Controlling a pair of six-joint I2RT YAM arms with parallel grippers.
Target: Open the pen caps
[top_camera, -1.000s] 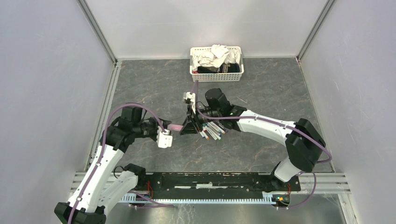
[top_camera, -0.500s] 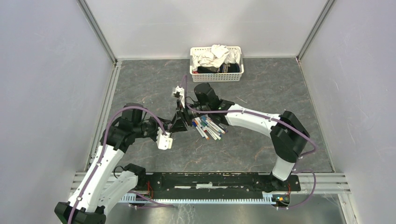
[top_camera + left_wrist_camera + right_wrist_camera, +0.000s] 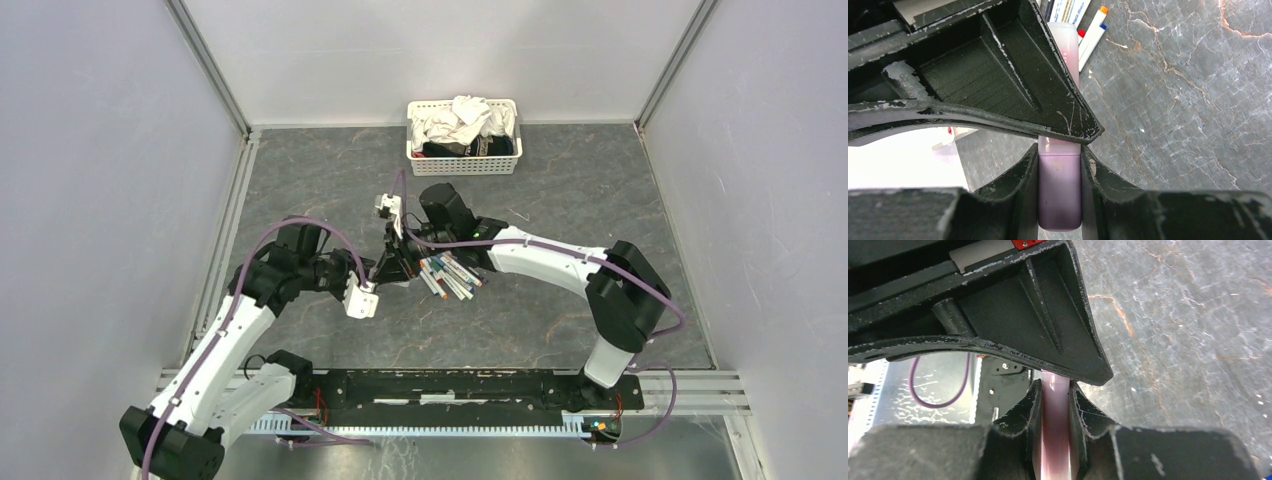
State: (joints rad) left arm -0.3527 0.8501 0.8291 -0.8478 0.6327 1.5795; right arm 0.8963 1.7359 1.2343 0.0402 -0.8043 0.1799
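A thick pink pen is held between my two grippers. In the left wrist view my left gripper [image 3: 1059, 155] is shut on its darker pink cap [image 3: 1059, 192], and the pale pink barrel [image 3: 1064, 52] runs on under the right gripper's black finger. In the right wrist view my right gripper [image 3: 1054, 387] is shut on the pink barrel [image 3: 1054, 440]. From above, the left gripper [image 3: 364, 287] and right gripper [image 3: 388, 268] almost touch and hide the pen. A pile of white-barrelled pens [image 3: 450, 275] with coloured caps lies just right of them.
A white basket [image 3: 463, 160] of cloths stands at the back centre. Some of the pile's pens [image 3: 1092, 31] show at the top of the left wrist view. Grey walls enclose the marbled table [image 3: 560, 200] on three sides.
The right gripper moved left with the pink pen. The left arm moved only slightly. The two grippers now sit closer together and hide the pen from above.
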